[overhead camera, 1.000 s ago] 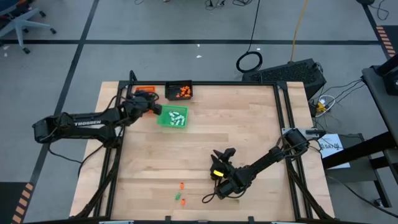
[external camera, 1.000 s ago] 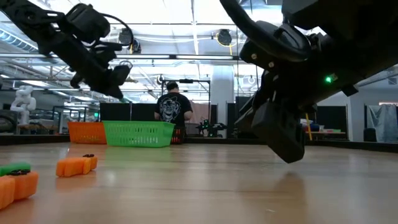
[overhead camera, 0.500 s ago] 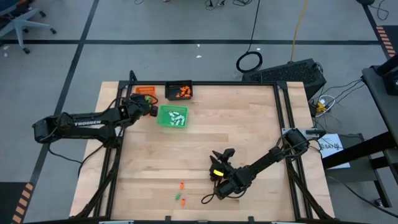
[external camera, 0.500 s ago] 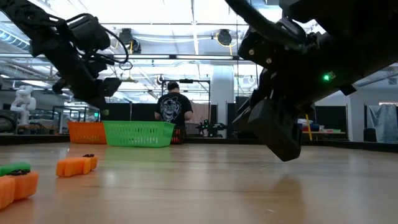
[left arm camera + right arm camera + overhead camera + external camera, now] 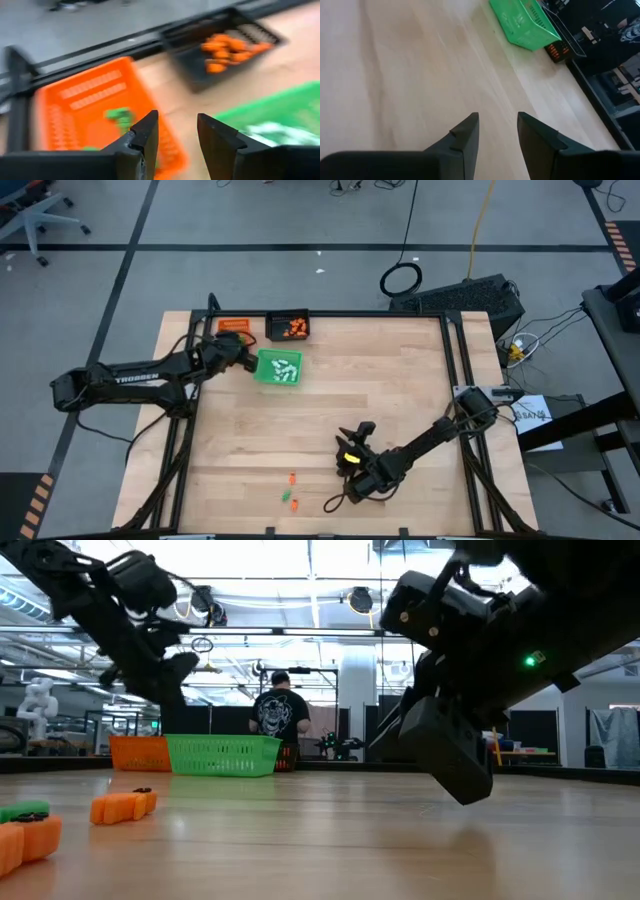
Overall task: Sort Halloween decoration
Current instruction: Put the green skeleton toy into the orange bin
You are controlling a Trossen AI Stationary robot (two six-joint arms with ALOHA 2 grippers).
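The Halloween decoration shows as tiny pieces. Green ones [image 5: 120, 116] lie in the orange tray [image 5: 232, 326], orange ones [image 5: 230, 47] in the black tray [image 5: 288, 326], and white ones [image 5: 283, 367] in the green tray [image 5: 266, 377]. Three loose pieces [image 5: 291, 478] lie on the table near its front edge. My left gripper [image 5: 177, 135] hangs open over the gap between the orange tray and the green one, with nothing between its fingers. My right gripper [image 5: 497, 132] hovers open over bare wood, right of the loose pieces [image 5: 124, 806].
The three trays stand close together at the table's far left. A black frame rail [image 5: 330, 314] runs along the far edge. A person [image 5: 278, 718] stands in the room beyond the table. Bare wood [image 5: 400, 380] spreads over the middle and right.
My left gripper's wrist has swung a little off the orange tray toward the table's front and tipped further down. My right gripper has moved slightly.
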